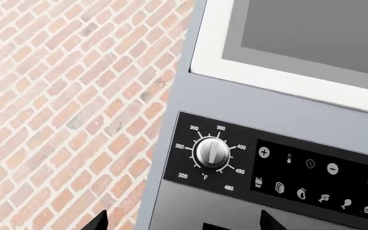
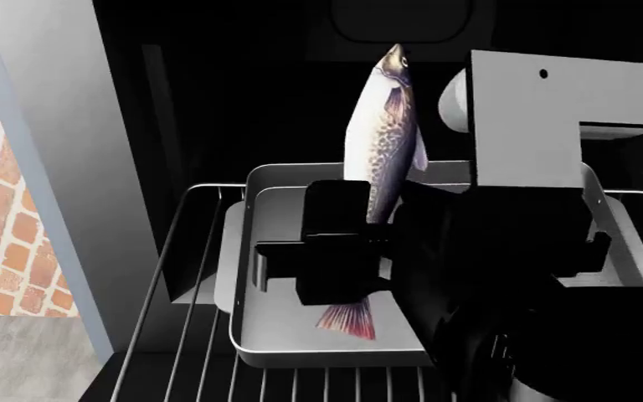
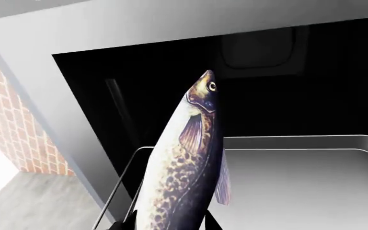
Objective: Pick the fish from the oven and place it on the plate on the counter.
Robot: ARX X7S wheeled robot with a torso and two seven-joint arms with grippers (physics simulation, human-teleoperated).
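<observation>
Pinching fish (image 2: 380, 134) near tail, right pincer (image 2: 338, 251) holds it head-up; left pincer unseen.

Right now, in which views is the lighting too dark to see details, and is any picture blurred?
Head view: the oven cavity is almost black, and the right tool merges into it; the fish and baking tray are well lit. Right wrist view: same dark cavity, fish sharp. Left wrist view: evenly lit, temperature knob sharp. No blur.
</observation>
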